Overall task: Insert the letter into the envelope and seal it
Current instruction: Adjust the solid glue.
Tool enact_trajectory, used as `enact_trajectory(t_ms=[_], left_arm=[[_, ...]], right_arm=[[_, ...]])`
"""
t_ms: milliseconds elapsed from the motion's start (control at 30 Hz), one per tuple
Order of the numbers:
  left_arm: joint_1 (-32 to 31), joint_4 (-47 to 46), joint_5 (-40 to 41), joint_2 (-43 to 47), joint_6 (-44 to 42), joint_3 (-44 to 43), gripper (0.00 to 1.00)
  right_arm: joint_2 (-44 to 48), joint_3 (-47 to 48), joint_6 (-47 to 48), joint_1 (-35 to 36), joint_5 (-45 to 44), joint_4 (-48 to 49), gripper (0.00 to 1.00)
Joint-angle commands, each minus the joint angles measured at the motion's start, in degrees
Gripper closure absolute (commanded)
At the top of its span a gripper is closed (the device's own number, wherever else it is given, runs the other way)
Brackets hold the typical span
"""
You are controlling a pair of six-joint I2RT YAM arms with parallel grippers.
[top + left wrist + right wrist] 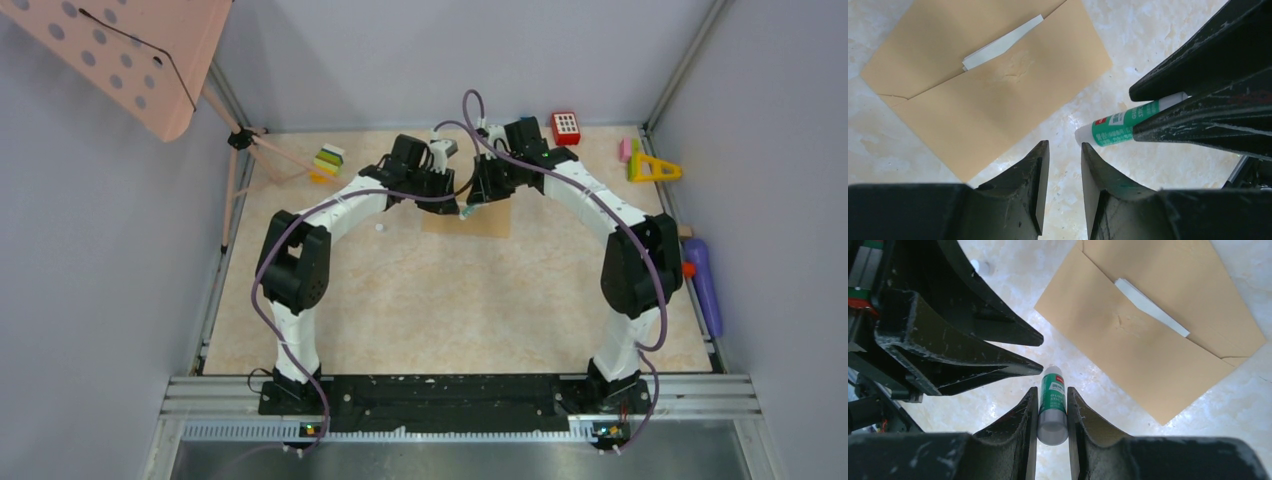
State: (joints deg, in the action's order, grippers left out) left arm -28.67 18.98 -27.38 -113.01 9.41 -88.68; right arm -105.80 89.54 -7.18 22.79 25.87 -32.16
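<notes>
Two black-and-white robot arms reach forward from the near edge of a beige marbled table (450, 310). They bend inward so their wrists almost meet over its far middle.

The right gripper (1052, 388) is clamped on a green-and-white glue stick (1052, 407). The stick lies lengthwise between the fingers, its white end pointing away from the wrist. The left gripper (1064, 146) has its jaws a narrow gap apart with only bare table showing between them. Its fingertips sit just beside the stick's white end; whether they touch it cannot be told.

A small white object (380, 228) lies on the table left of the arms' meeting point. Near the far edge are a yellow-and-green block stack (328, 160), a red block with white dots (565, 127) and a yellow triangle (655, 168). A purple cylinder (703, 285) lies along the right edge. A pink perforated panel (130, 50) on a tripod fills the upper left.

The tan kraft envelope (998, 100) lies flat on the table just beyond both pairs of fingertips, apart from them. Its flap lies open, and a strip of the pale letter (1003, 42) shows at the mouth.
</notes>
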Motion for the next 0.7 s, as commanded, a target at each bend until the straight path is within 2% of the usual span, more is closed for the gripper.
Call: enact_trajectory(t_ms=[0, 133, 333, 500, 667], left_arm=[[1.5, -1.7, 2.5, 0.8, 1.7, 0.8, 0.64], [4.0, -4.9, 0.1, 1.4, 4.0, 3.4, 0.6], [4.5, -13.1, -19.2, 3.4, 1.7, 6.1, 0.51], [4.2, -11.0, -29.2, 3.7, -4.9, 4.9, 0.49], [2.7, -6.0, -30.7, 3.6, -11.7, 3.1, 0.49]], right_arm=[[2.9, 0.6, 1.6, -0.1, -5.1, 1.7, 1.0], [2.6, 0.5, 2.6, -0.1, -7.4, 1.1, 1.0], [0.1, 3.2, 1.1, -0.6, -3.1, -1.9, 1.0], [-3.1, 6.0, -1.2, -1.5, 4.0, -5.5, 1.0], [-5.4, 7.1, -2.8, -1.8, 10.0, -7.7, 1.0]])
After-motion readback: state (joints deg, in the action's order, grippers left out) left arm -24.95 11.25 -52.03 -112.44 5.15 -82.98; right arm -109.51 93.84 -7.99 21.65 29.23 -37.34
